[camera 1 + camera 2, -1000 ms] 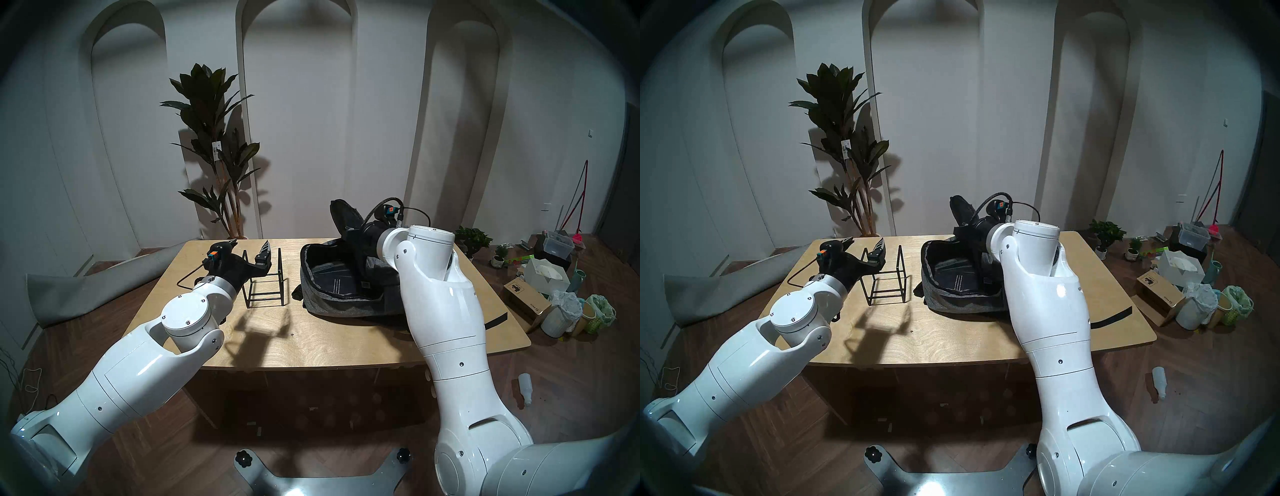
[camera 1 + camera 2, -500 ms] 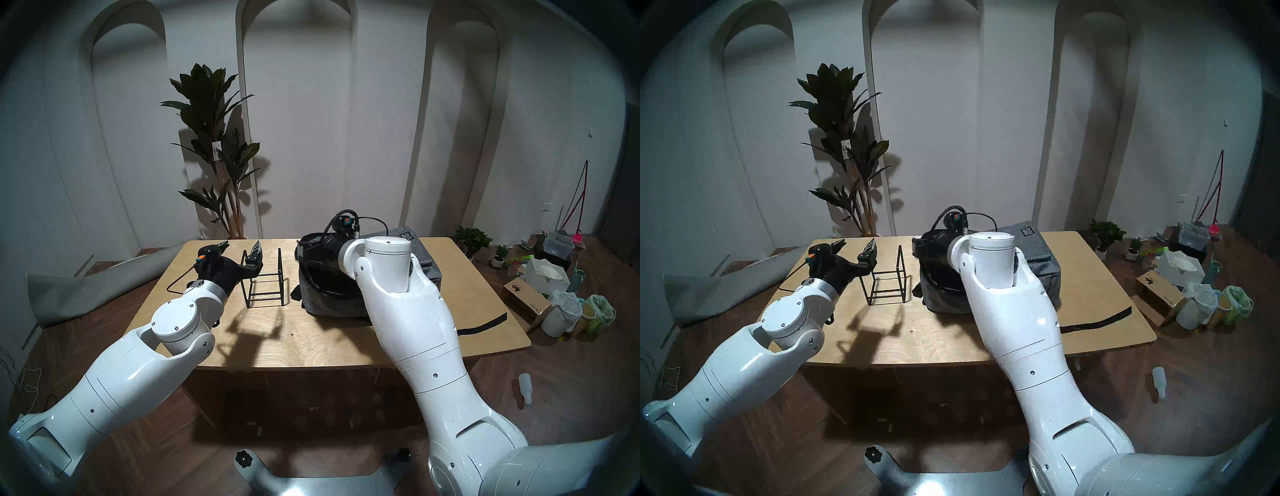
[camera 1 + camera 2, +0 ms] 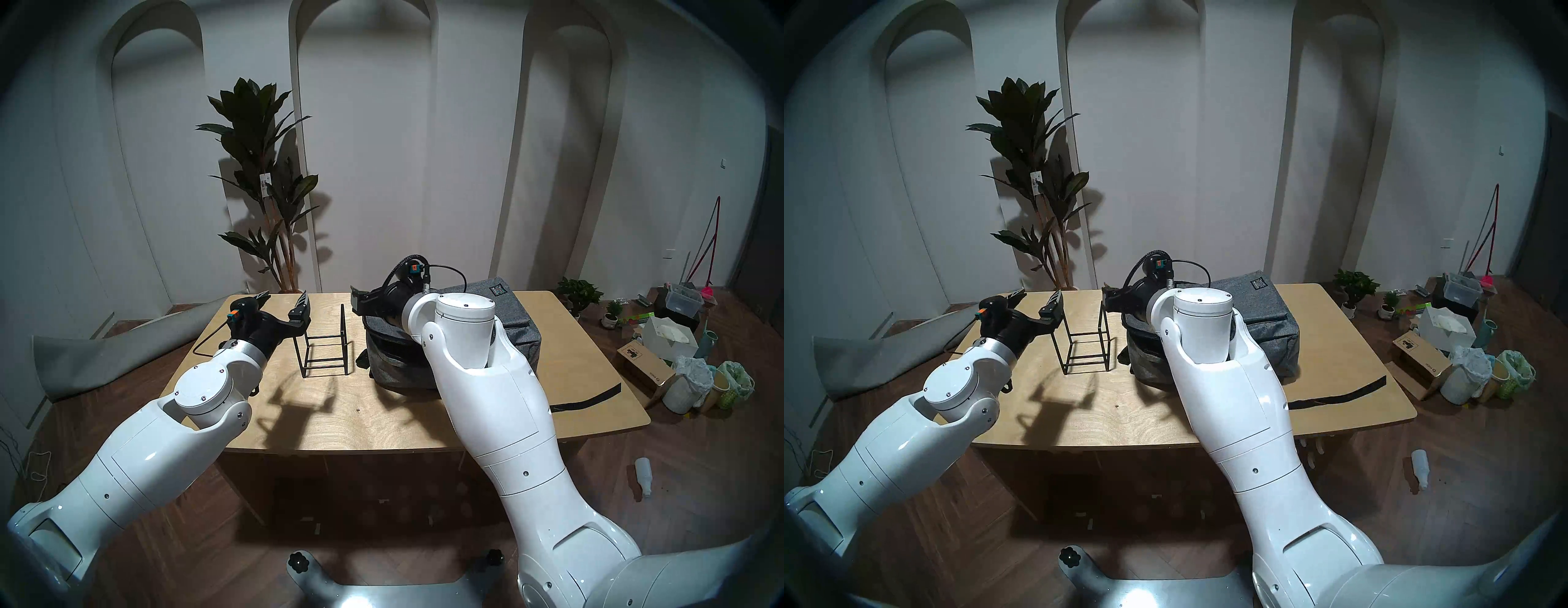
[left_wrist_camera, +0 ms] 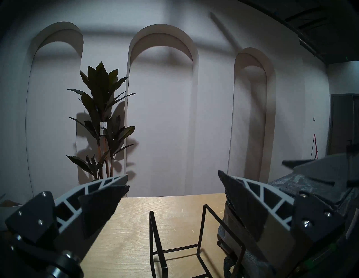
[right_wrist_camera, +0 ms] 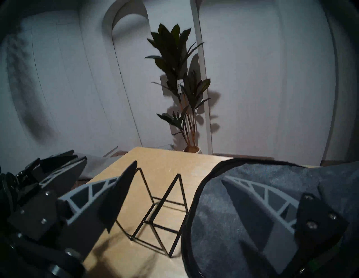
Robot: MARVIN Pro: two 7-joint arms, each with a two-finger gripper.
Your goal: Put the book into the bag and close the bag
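Right gripper (image 5: 175,183): fingers spread and empty, one tip over the grey bag (image 5: 262,223), its flap down. Left gripper (image 4: 172,184): fingers spread, empty, at 9 o'clock of the wire stand (image 3: 324,342). Bag at 3 o'clock of the stand on the table (image 3: 382,424); book hidden.

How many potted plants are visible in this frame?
3: a tall plant behind the table, and two small ones on the floor at right. More may be hidden.
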